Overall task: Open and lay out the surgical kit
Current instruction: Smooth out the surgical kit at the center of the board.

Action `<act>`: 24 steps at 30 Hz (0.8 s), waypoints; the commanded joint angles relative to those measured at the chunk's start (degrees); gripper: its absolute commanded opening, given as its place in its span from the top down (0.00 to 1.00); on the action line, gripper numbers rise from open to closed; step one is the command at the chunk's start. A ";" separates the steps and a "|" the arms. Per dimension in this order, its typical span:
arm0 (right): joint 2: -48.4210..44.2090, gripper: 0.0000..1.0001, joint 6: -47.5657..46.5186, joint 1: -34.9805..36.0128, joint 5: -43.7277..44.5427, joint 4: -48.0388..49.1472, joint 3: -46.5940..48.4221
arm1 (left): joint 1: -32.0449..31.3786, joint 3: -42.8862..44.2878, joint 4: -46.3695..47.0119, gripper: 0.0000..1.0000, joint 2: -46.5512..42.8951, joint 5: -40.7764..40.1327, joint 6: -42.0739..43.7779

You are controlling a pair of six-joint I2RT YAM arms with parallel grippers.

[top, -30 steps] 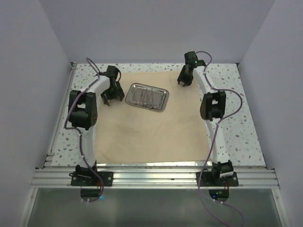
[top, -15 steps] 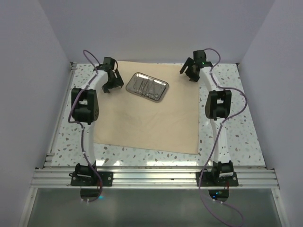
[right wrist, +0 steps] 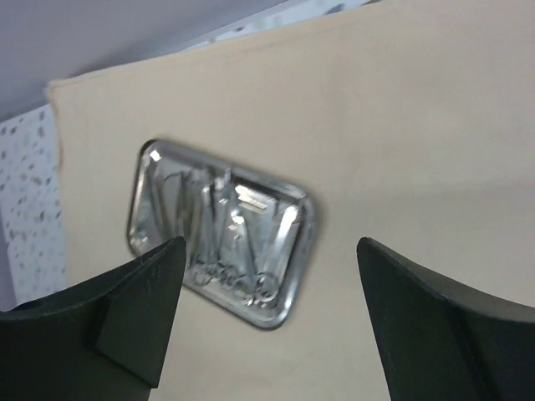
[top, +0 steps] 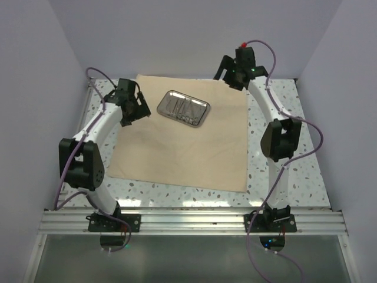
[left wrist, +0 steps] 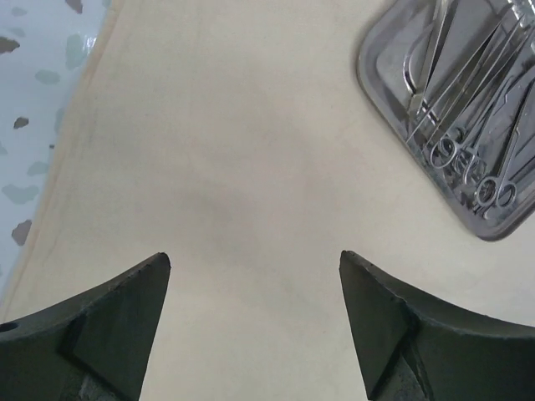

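Observation:
The tan cloth wrap (top: 182, 147) lies spread flat on the table. The shiny steel tray (top: 184, 108) sits on its far part and holds several thin metal instruments (left wrist: 468, 125). My left gripper (top: 134, 109) is open and empty, raised over the cloth left of the tray (left wrist: 393, 75). My right gripper (top: 227, 72) is open and empty, raised high at the cloth's far right corner. In the right wrist view the tray (right wrist: 284, 288) and cloth (right wrist: 401, 150) lie well below the jaws.
The speckled white table (top: 294, 147) shows around the cloth. Grey walls (top: 47, 71) close in the left, right and back. An aluminium rail (top: 188, 221) with both arm bases runs along the near edge.
The cloth and tray have slid away from the near edge. Both arms have moved upward; the right gripper has risen higher and the left has lifted off the cloth.

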 commanded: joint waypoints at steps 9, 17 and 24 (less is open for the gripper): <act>3.43 0.46 0.56 14.90 1.82 -7.11 4.32 | -2.10 -21.01 8.33 0.24 -1.81 4.57 -1.87; 9.16 0.58 0.30 14.72 12.04 -18.73 9.56 | -2.11 -25.14 7.45 0.53 -2.51 4.04 -2.92; 6.43 0.60 1.00 14.81 11.96 -14.70 -2.32 | -2.19 -26.46 5.34 0.53 -5.23 4.04 -3.45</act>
